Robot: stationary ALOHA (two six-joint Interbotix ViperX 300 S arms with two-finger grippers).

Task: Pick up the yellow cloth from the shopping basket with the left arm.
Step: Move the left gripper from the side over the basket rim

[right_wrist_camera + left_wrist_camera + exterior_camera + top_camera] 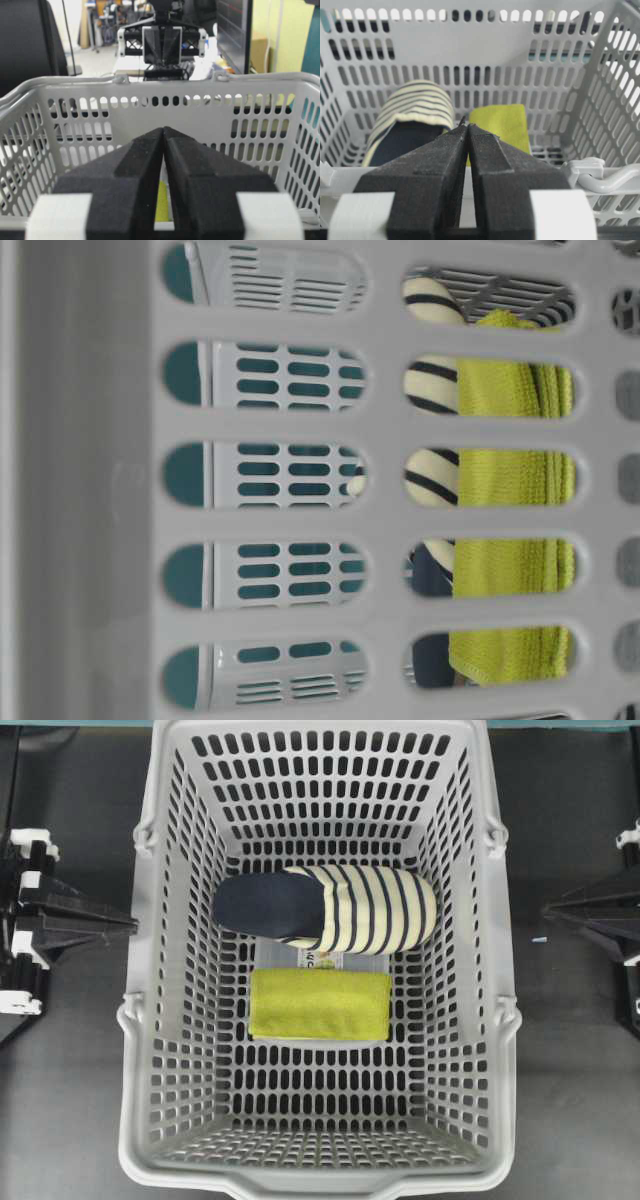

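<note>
The yellow cloth [320, 1004] lies folded flat on a clear package in the shopping basket [505, 920], just in front of a striped slipper. It also shows in the left wrist view [502, 125] and in the table-level view [510, 570]. My left gripper [130, 925] is shut and empty outside the basket's left wall, its tips [467, 125] pointing over the rim toward the cloth. My right gripper [548, 910] is shut and empty outside the right wall [163, 129].
A cream-and-navy striped slipper [325, 908] lies across the basket floor just beyond the cloth's far edge; it also shows in the left wrist view [415, 107]. A white label [335, 960] shows between them. High lattice walls [470, 45] surround both.
</note>
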